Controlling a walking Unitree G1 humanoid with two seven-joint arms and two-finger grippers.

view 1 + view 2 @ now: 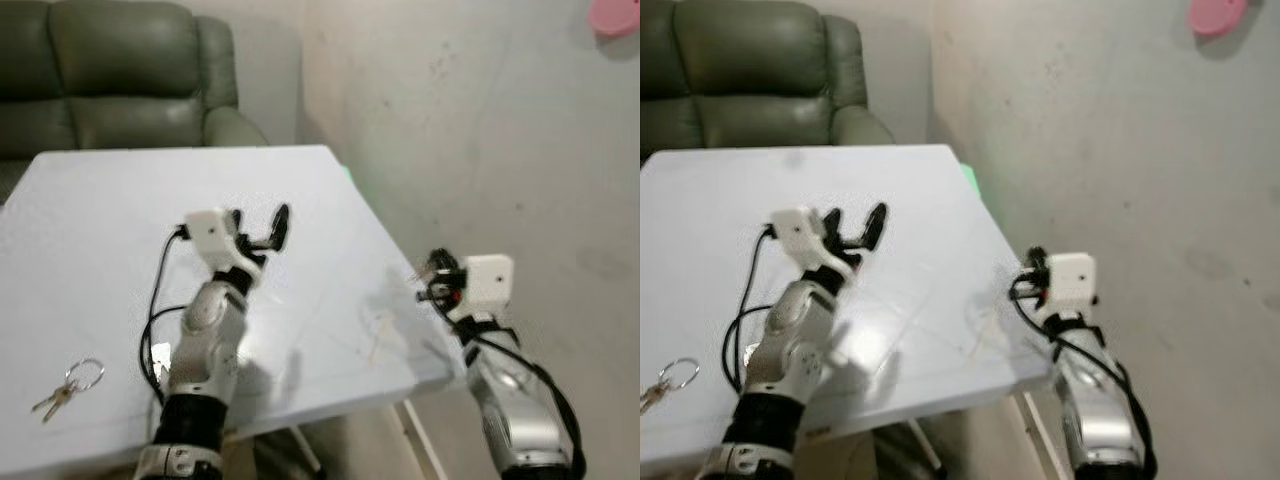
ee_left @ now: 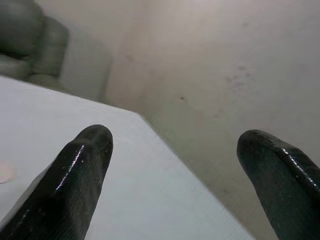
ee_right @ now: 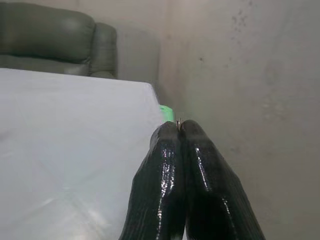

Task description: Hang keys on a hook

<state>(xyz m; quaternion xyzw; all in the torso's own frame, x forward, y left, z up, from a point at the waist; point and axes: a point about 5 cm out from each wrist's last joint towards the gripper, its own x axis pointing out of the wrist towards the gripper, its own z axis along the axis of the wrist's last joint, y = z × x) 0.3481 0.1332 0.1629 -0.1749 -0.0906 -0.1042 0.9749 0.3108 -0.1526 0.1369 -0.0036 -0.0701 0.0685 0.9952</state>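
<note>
A bunch of keys (image 1: 65,385) on a ring lies on the white table (image 1: 120,210) near its front left corner. My left gripper (image 1: 258,228) hovers open above the table's middle, well to the right of the keys, its fingers (image 2: 80,170) spread wide and empty. My right gripper (image 1: 432,272) is raised beside the table's right edge, facing the wall. Its fingers (image 3: 165,180) are shut, and a tiny glint of metal (image 3: 178,121) peeks out between the tips. A pink hook (image 1: 612,15) sits high on the wall at the far right.
A dark green leather sofa (image 1: 110,80) stands behind the table. The bare grey wall (image 1: 480,120) runs along the right. Something small and green (image 3: 167,111) lies by the table's far right corner. A black cable (image 1: 155,300) loops along my left arm.
</note>
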